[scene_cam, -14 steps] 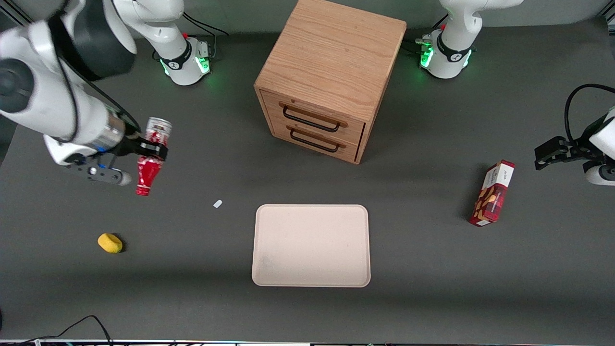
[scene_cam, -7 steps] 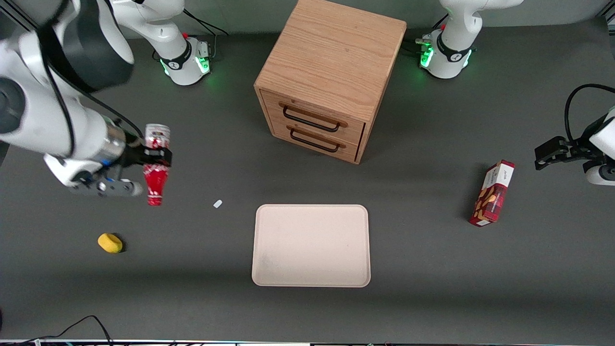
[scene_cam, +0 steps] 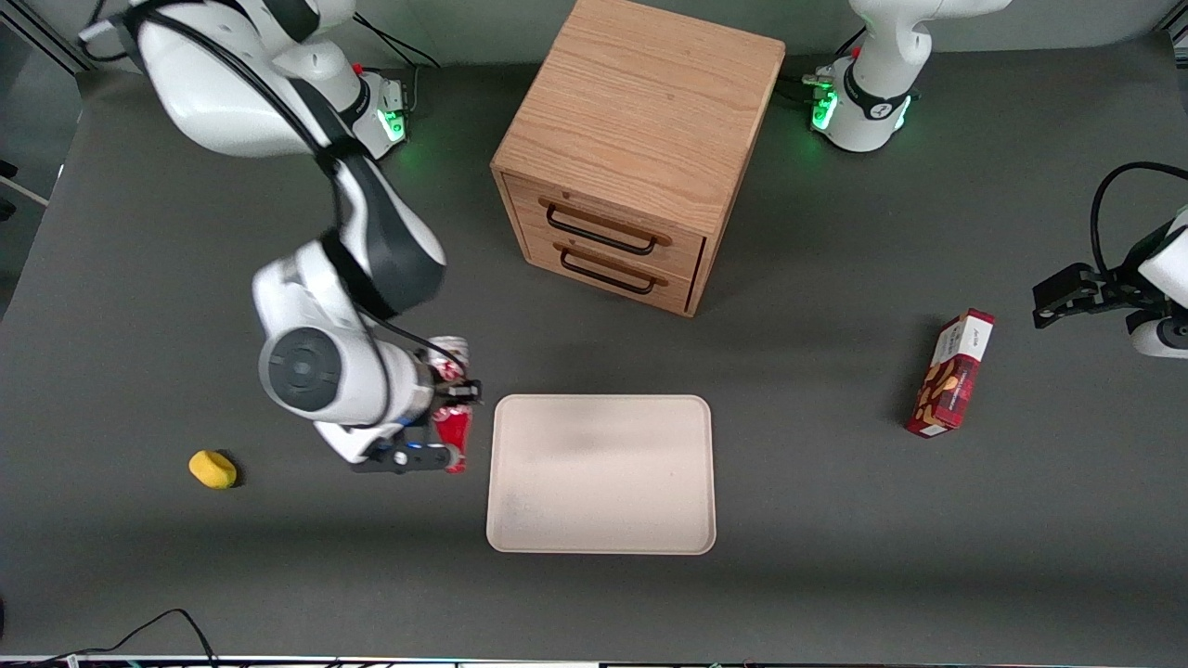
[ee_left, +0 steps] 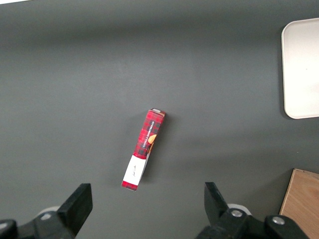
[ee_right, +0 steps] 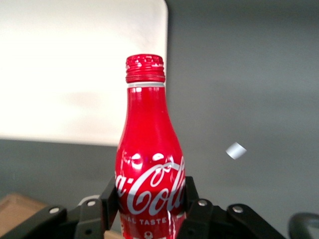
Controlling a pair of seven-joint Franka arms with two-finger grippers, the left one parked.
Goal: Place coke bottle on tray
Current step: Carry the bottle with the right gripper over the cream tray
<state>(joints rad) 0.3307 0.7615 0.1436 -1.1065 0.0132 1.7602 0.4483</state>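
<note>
Hanging in the claw [scene_cam: 453, 394], the coke bottle [scene_cam: 452, 422] is off the tabletop [scene_cam: 835, 557] and just beside the tray [scene_cam: 601, 474], at the tray edge that faces the working arm's end. The claw is pinching the bottle around its lower body: in the right wrist view the two black fingers [ee_right: 110, 196] press against the red label on either side, the cap pointing away from the wrist. So the carrying step looks well along, with the bottle brought up to the tray but not yet over it.

Next, I'd judge, the bottle needs a short sideways carry until it hangs above the bare tray surface, then a lowering and a release. It is held tipped with its cap toward the front camera, so it would probably go down lying on its side; being round, it may roll toward the low rim once freed.

Much of the bottle is masked in the front view by the arm's wrist, and only a red strip and part of the silver base show. Its base is cut off in the right wrist view [ee_right: 149, 164]. How high it hangs above the tabletop I cannot tell.

Farther from the tray, a yellow lump [scene_cam: 213, 468] lies toward the working arm's end and a snack box [scene_cam: 950, 374] toward the parked arm's.
</note>
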